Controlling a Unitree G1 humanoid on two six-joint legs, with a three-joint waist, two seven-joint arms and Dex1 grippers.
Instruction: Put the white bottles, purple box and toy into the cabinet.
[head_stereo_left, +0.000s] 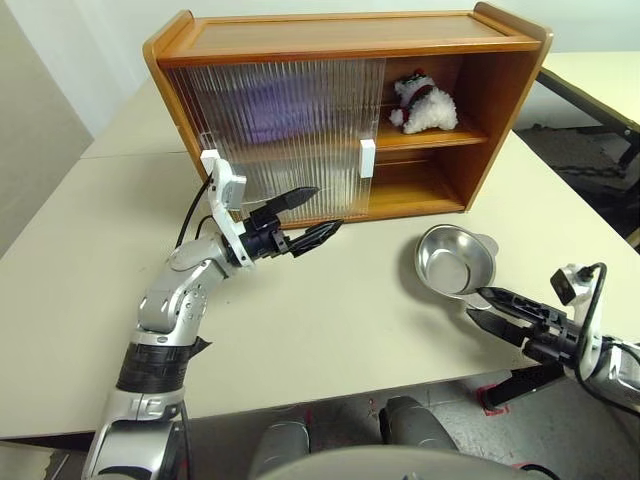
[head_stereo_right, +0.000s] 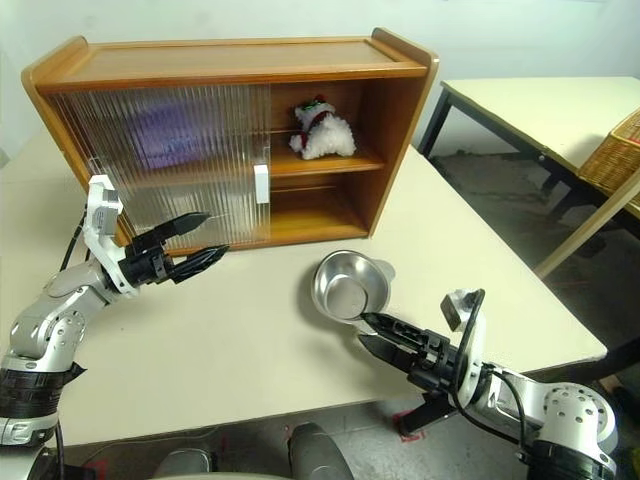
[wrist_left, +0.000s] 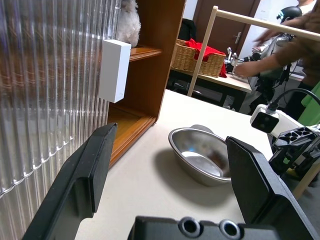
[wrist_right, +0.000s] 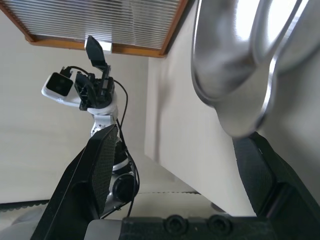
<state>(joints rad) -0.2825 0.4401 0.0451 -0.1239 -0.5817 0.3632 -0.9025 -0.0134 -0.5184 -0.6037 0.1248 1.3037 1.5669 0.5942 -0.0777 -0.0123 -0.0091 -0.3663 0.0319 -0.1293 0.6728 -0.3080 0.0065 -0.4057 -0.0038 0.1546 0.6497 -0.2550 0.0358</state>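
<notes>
The wooden cabinet (head_stereo_left: 340, 35) stands at the back of the table. Its ribbed sliding doors (head_stereo_left: 290, 130) cover the left side and the right side is uncovered. On the upper shelf at the right sits the white plush toy (head_stereo_left: 423, 105). A lilac blur on that shelf, seen through the left door, is the purple box (head_stereo_left: 268, 108). The white bottles are hidden. My left gripper (head_stereo_left: 325, 208) is open and empty, level, just in front of the doors' lower part. My right gripper (head_stereo_left: 478, 303) is open and empty too, its tips at the near rim of a steel bowl (head_stereo_left: 455, 262).
The doors carry white handles (head_stereo_left: 367, 158). A second table (head_stereo_right: 540, 105) with a wicker basket (head_stereo_right: 615, 150) stands to the right across a gap of floor. A person (wrist_left: 295, 40) works behind it. The table's front edge runs close below my right gripper.
</notes>
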